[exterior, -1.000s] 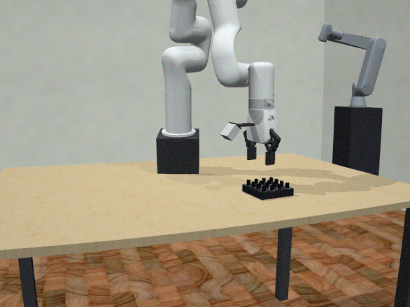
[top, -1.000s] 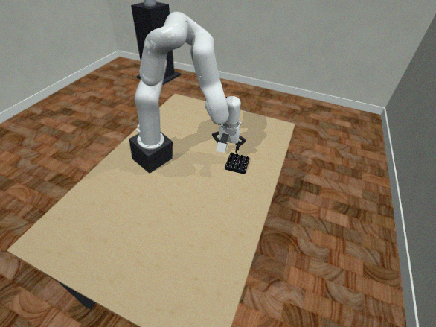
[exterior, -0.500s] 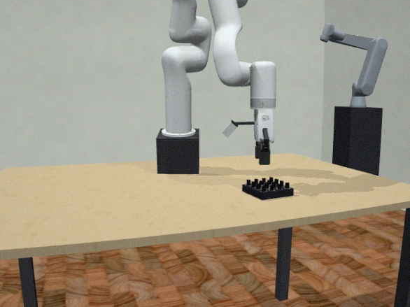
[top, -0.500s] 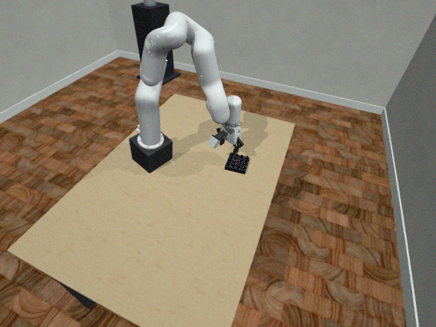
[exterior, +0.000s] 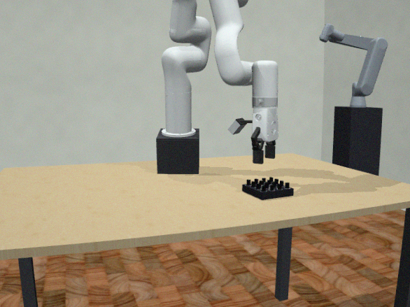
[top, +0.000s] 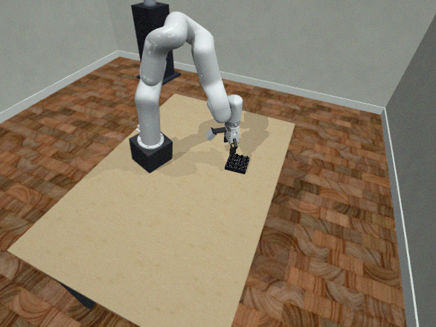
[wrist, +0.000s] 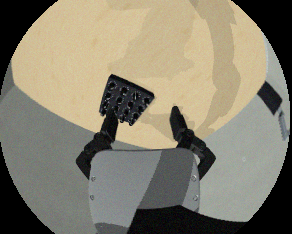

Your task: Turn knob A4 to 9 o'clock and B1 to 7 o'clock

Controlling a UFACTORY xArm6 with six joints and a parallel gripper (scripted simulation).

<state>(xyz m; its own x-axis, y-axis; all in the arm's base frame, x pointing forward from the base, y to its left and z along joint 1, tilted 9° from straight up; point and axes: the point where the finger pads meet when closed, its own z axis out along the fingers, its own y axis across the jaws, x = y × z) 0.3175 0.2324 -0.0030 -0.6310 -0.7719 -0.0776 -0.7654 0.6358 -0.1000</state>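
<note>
The black knob box (top: 235, 170) (exterior: 278, 194) (wrist: 132, 84) stands flat on the table with its rows of black knobs upward. In the wrist view it is left of centre and turned at an angle. The names, the socket and the white lines are too small to read, so I cannot tell which knobs are A4 and B1 or where they point. My gripper (top: 233, 152) (exterior: 264, 159) (wrist: 143, 113) is open and empty, pointing down above table level and off to one side of the box. In the wrist view its left finger overlaps the box's near edge and hides part of it.
The wooden table (top: 149, 237) (exterior: 105, 205) carries the arm's black base block (top: 150, 159) (exterior: 178, 156). A camera (top: 210, 135) (exterior: 236, 126) sticks out sideways from the wrist. A second, grey arm stands on a black pedestal (top: 152, 25) (exterior: 357, 139) beyond the table.
</note>
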